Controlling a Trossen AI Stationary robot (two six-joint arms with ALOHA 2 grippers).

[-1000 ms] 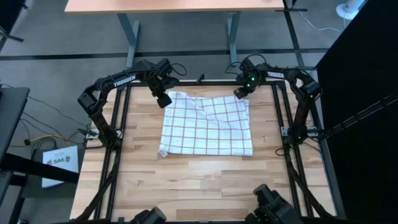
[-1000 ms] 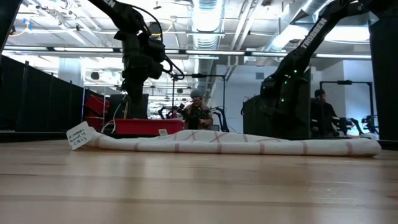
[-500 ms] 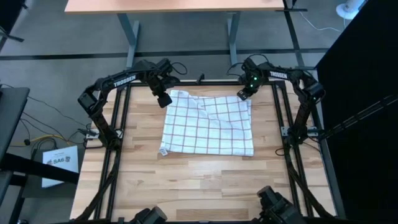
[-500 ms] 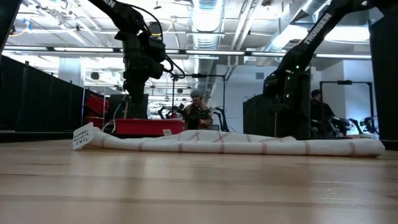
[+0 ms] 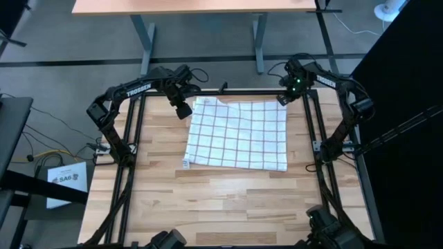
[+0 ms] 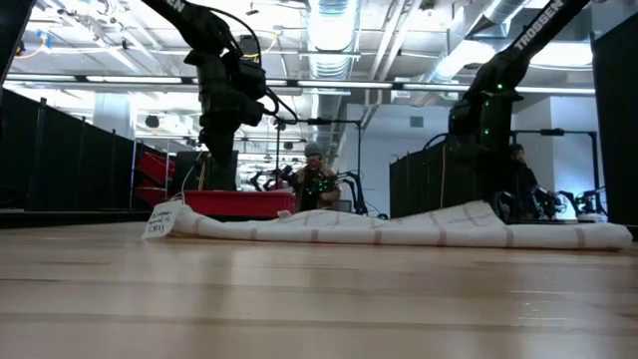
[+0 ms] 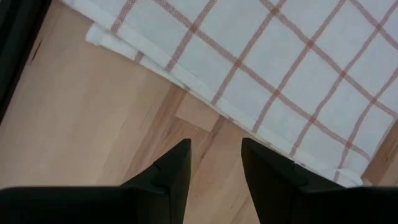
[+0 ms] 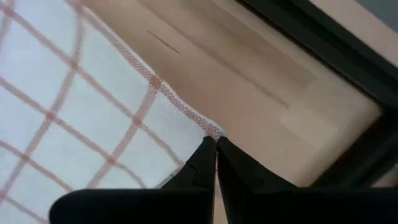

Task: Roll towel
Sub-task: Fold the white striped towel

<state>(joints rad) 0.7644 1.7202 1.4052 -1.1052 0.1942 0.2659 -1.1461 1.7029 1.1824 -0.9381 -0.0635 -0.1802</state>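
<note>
Right pincer (image 8: 216, 142) pinches towel (image 8: 74, 118) corner; left pincer (image 7: 214, 163) open.

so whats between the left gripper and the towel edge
Only bare wooden table. In the left wrist view the left gripper is open over the wood, apart from the towel hem; nothing lies between.

The right gripper (image 5: 283, 101) now sits farther toward the desk's far right corner than a second ago, pinching the towel (image 5: 239, 135) by its far right corner. The towel's crumpled far edge is pulled out flat, so the cloth lies squarer. Its near left corner with the label (image 6: 159, 221) has shifted rightward, and in the low view the towel's right part rises higher.
</note>
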